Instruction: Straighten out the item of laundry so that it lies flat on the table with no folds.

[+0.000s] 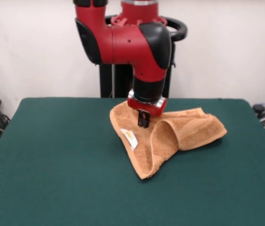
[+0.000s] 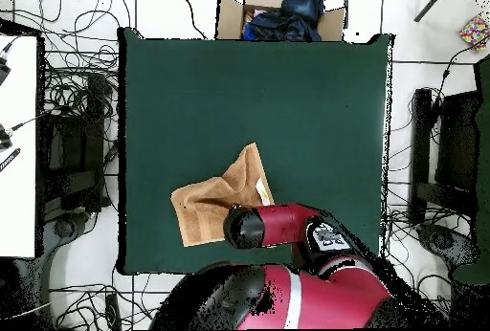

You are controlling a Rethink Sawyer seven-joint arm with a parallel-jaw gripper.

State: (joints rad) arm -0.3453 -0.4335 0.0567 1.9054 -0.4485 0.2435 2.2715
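Note:
The orange-tan towel [image 1: 170, 136] lies crumpled at the middle of the dark green table [image 1: 52, 165], towards the robot's side. One fold stands up as a rounded loop on its right half, and a point reaches towards the camera. Its white tag [image 1: 130, 138] shows on the left part. My gripper [image 1: 143, 123] comes straight down onto the towel's rear middle, with its fingers close together and no cloth between them. In the overhead view the towel [image 2: 215, 203] lies near the table's [image 2: 287, 98] bottom edge; the arm [image 2: 278, 227] covers the towel's lower right part and hides the gripper.
A cardboard box with dark clothes [image 2: 278, 11] stands beyond the table's far edge in the overhead view. Cables lie on the floor on both sides. A white bench [image 2: 19, 136] is at the left. Green cloth lies bare all around the towel.

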